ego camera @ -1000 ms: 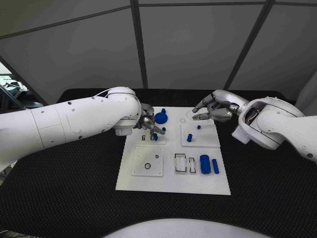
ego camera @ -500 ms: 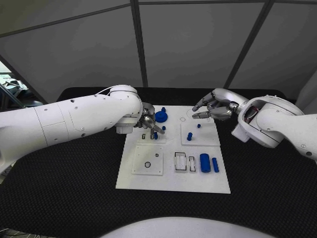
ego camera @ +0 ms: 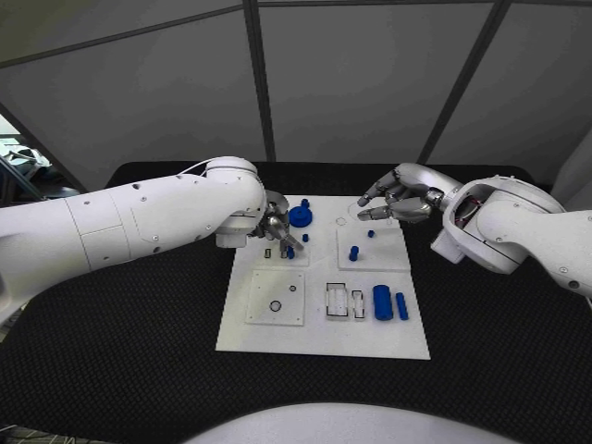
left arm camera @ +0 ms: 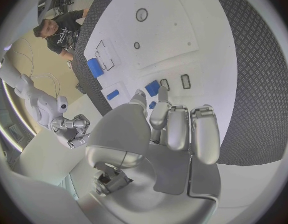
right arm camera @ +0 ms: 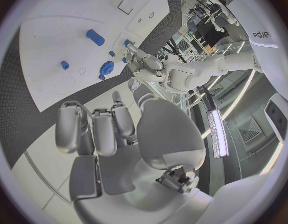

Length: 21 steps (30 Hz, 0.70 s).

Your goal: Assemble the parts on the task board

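The white task board (ego camera: 320,335) lies mid-table. My left hand (ego camera: 277,228) hovers at its far left, fingers bent down beside a blue gear-shaped part (ego camera: 301,218) and over a blue peg (ego camera: 289,252) standing next to two slots. In the left wrist view that peg (left arm camera: 153,88) sits just past the fingertips (left arm camera: 161,92), and a blue speck shows between thumb and finger. I cannot tell if it is pinched. My right hand (ego camera: 391,205) hangs over the far right corner, holding nothing. Two blue cylinders (ego camera: 383,303) lie at the near right.
More small blue pegs (ego camera: 353,252) stand in the right far panel of the board. A panel with a round hole (ego camera: 277,307) sits near left. Black table (ego camera: 123,351) surrounds the board on all sides. The right wrist view shows the gear (right arm camera: 107,67) and my left hand (right arm camera: 146,64).
Almost nothing has moved. My right hand has stayed where it was. My left hand stays over the same peg.
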### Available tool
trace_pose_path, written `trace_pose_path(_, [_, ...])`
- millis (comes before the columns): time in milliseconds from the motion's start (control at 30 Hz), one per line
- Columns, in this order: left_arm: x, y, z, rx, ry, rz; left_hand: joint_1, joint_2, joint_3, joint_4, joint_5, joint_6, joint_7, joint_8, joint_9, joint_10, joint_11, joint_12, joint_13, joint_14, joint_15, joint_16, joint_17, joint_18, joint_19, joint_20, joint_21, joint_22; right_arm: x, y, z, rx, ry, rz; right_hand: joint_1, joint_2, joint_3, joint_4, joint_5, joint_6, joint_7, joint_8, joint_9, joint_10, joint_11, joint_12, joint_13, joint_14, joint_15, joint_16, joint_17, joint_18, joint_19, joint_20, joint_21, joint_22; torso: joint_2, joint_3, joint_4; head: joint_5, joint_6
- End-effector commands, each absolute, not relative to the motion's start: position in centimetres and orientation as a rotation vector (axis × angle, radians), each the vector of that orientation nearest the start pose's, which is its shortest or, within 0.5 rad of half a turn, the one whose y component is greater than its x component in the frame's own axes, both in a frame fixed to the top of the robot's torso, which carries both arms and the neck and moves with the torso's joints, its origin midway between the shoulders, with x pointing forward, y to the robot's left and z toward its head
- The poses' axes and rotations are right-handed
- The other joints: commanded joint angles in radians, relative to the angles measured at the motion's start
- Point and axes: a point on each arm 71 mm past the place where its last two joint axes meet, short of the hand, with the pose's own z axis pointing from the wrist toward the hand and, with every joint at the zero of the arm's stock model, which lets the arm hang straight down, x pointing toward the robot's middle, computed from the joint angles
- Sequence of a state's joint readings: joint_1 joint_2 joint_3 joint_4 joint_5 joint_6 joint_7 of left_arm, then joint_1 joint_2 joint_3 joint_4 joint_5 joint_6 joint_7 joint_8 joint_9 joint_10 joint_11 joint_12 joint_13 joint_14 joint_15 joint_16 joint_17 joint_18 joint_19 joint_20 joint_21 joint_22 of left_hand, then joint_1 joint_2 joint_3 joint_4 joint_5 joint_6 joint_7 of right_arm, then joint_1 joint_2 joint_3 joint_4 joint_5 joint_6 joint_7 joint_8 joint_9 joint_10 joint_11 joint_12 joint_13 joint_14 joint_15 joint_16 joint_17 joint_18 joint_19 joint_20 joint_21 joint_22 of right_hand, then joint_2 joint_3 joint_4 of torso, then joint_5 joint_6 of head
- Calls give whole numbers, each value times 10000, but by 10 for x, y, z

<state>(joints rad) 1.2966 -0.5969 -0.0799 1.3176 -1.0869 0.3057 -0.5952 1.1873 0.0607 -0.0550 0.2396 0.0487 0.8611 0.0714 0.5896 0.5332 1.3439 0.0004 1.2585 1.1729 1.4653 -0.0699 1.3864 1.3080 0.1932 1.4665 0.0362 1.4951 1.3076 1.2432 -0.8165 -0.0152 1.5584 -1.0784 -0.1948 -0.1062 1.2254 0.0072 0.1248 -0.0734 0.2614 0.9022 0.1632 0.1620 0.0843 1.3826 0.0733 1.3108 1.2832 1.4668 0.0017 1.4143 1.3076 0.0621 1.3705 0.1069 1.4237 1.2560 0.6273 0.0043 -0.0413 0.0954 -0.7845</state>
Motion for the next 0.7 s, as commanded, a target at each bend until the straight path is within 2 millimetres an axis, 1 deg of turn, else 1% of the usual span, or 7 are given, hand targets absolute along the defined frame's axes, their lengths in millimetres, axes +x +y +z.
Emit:
trace_pose_path(33, [515, 154, -210, 109, 24290, -2644, 102, -4, 15, -72, -2, 40, 25, -45, 21, -53, -8, -39, -6, 490, 60, 13, 478, -1612, 294, 93, -3, 1114, 487, -175, -161, 993, 18279, 8989, 85, 68, 14, -10, 45, -50, -8, -26, -15, -55, -5, -35, 22, 511, -46, -11, 342, 58, -25, 12, -31, 12, 4, -3, -8, -10, -14])
trace_pose_path(167, [516, 154, -211, 90, 24282, -2643, 193, 50, 96, -136, -2, 47, 24, -43, 34, -56, -10, -47, -7, 490, 59, 12, 479, -1612, 293, 92, -4, 1115, 487, -175, -161, 983, 18296, 8984, 85, 68, 14, -10, 45, -50, -8, -26, -15, -55, -5, -35, 22, 511, -46, -11, 342, 58, -25, 12, -31, 12, 2, 2, -3, -13, -20])
trace_pose_path(433, [517, 153, -210, -59, 24223, -2789, 659, 332, 576, -443, -1, -3, -5, -87, 52, -98, -40, -111, -49, 485, 37, -1, 471, -1598, 258, 80, -38, 1061, 487, -174, -162, 952, 18318, 8990, 85, 68, 14, -10, 45, -50, -8, -26, -15, -55, -5, -35, 22, 511, -46, -11, 342, 58, -25, 12, -31, 12, 3, 2, 3, -6, -32])
trace_pose_path(700, [516, 153, -211, -40, 24320, -2873, 767, 327, 735, -546, -2, -20, -5, -111, 54, -117, -41, -140, -68, 484, 34, -3, 472, -1596, 249, 72, -48, 1050, 487, -173, -162, 930, 18344, 8994, 92, 83, 23, -9, 49, -46, -8, -23, -14, -41, -5, -20, 38, 515, -47, -1, 357, 55, -13, 12, -24, 28, 3, 1, 0, -4, -54])
